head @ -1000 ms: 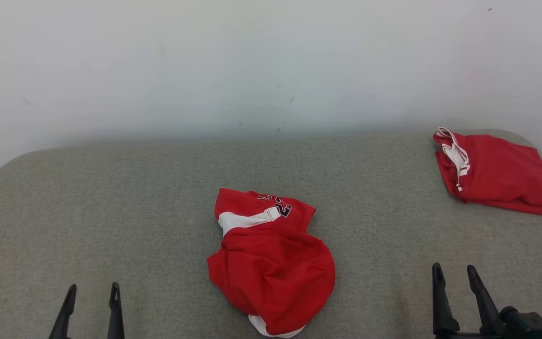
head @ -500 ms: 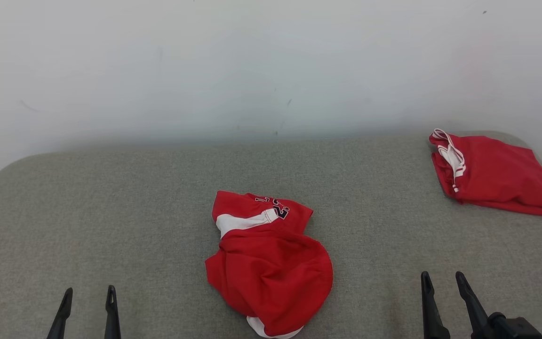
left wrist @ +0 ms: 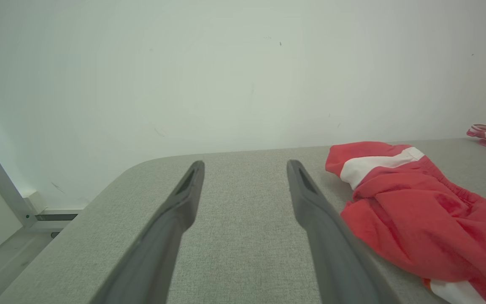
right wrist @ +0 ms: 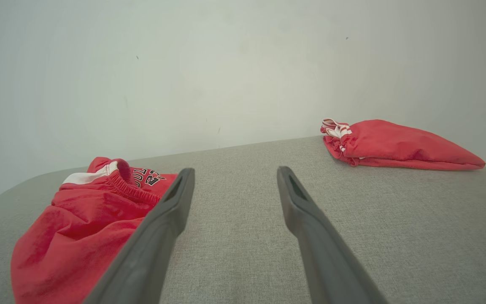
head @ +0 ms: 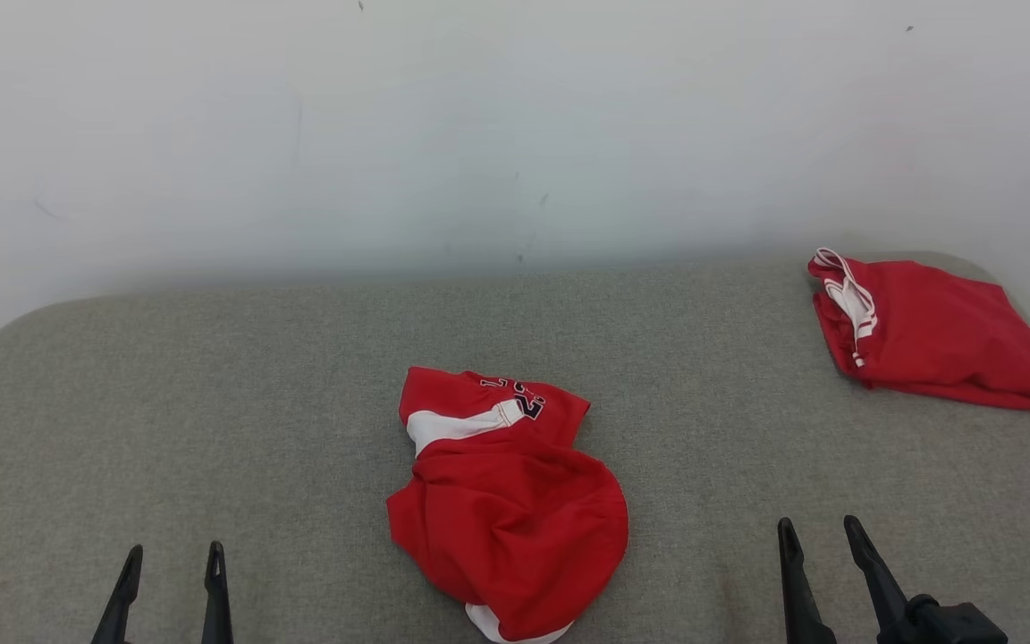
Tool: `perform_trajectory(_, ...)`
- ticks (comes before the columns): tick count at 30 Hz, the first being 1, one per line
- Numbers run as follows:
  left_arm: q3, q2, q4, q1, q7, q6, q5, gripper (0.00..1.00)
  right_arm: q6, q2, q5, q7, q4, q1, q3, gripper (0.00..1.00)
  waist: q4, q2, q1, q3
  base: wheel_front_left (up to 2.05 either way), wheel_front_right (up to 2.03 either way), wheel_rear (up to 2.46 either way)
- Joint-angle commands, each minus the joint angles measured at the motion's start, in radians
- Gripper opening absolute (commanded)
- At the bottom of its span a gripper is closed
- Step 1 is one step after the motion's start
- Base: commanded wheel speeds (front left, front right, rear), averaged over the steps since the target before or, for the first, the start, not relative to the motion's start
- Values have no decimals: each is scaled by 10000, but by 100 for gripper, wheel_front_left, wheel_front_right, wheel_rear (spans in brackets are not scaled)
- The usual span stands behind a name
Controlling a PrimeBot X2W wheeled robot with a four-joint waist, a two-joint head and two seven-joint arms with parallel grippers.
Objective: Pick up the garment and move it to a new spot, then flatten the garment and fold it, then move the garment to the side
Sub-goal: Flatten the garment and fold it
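Observation:
A crumpled red garment with white bands and dark lettering lies in a heap at the middle of the grey padded table. My left gripper hovers open near the front edge, well left of the heap, with nothing between its fingers. In the left wrist view the garment lies just right of the open left gripper. My right gripper is open and empty at the front right. In the right wrist view the garment lies left of the open right gripper.
A second red garment, folded, rests at the table's back right corner; it also appears as the folded garment ahead and right of my right gripper. A pale wall stands behind the table. The table's corners are rounded.
The head view has shifted slightly. My right gripper has moved a little left, toward the crumpled garment. The left gripper and both garments have stayed put.

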Motion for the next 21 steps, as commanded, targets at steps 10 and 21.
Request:
perform_trajectory(10,9,-100,10,-122,-60,106,-270,100,-28,18,74,-70,127,-23,-43,100,85,0,0,41,0,0,0)
perform_trajectory(21,11,-51,56,-118,-99,163,-257,100,-28,17,56,-67,216,24,-17,100,154,0,0,40,0,0,0)
